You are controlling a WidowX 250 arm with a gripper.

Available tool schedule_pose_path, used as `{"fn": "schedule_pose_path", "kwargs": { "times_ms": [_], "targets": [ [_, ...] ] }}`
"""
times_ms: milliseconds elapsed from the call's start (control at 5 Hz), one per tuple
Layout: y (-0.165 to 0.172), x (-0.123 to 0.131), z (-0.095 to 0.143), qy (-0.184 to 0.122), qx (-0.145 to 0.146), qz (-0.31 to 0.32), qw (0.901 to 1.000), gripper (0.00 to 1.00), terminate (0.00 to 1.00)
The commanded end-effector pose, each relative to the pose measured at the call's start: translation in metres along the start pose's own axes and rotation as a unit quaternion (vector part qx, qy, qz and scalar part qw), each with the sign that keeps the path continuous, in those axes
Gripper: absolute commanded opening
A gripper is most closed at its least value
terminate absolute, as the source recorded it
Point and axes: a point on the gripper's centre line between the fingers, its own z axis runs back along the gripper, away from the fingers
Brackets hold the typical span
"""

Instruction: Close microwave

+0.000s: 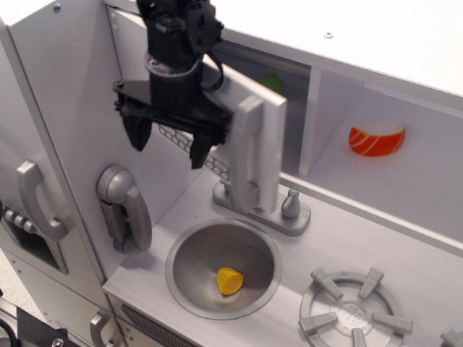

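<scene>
Your gripper (168, 142) hangs with fingers spread, holding nothing. The microwave (249, 137) door stands ajar at its 3 o'clock, handle (244, 155) facing you.

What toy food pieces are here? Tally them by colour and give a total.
Yellow toy: 1
Orange-and-white toy: 1
Green toy: 1, partly hidden
Total: 3
</scene>
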Motion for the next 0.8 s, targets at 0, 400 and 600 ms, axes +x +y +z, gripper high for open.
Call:
{"fn": "schedule_pose_path", "kwargs": {
  "times_ms": [0,400,600],
  "targets": [
    [-0.007,0.022,0.014,-0.032,-0.005,0.015,0.9994,1.0,0.0],
    [-0.01,0.034,0.01,-0.119,-0.022,0.029,0.9923,1.0,0.0],
    [-0.007,0.028,0.014,-0.145,-0.048,0.012,0.9882,1.0,0.0]
  ]
}}
